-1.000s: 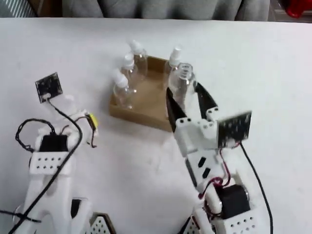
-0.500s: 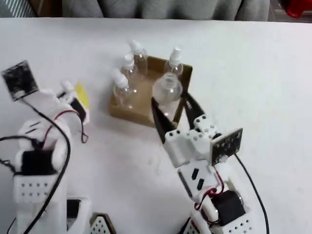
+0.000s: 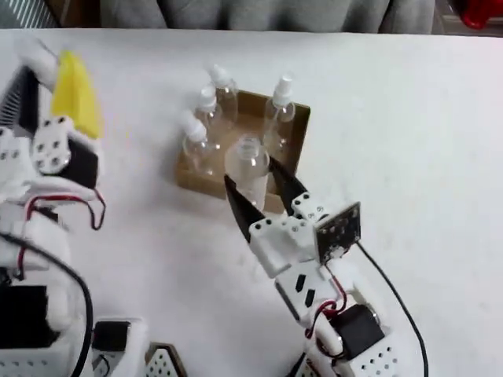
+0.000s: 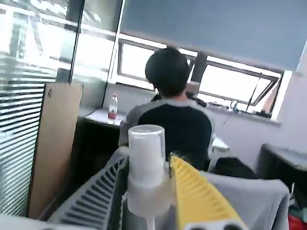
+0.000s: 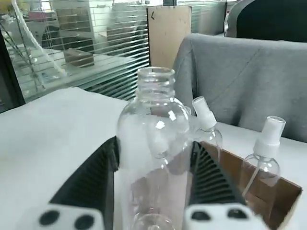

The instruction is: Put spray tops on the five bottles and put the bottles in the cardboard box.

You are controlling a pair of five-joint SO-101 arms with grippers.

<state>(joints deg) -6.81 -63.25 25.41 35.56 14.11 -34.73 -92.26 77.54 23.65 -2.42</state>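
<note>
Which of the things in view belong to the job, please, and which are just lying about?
Job: uncapped bottle, spray top, four capped bottles, cardboard box.
Lying about: red object, grey chair, brown board.

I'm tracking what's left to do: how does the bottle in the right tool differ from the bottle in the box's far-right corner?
The held bottle has a bare open neck; the corner bottle wears a white spray top. The held bottle is clamped in the right tool; the corner bottle stands free in the cardboard box. Both are clear and upright.
</note>
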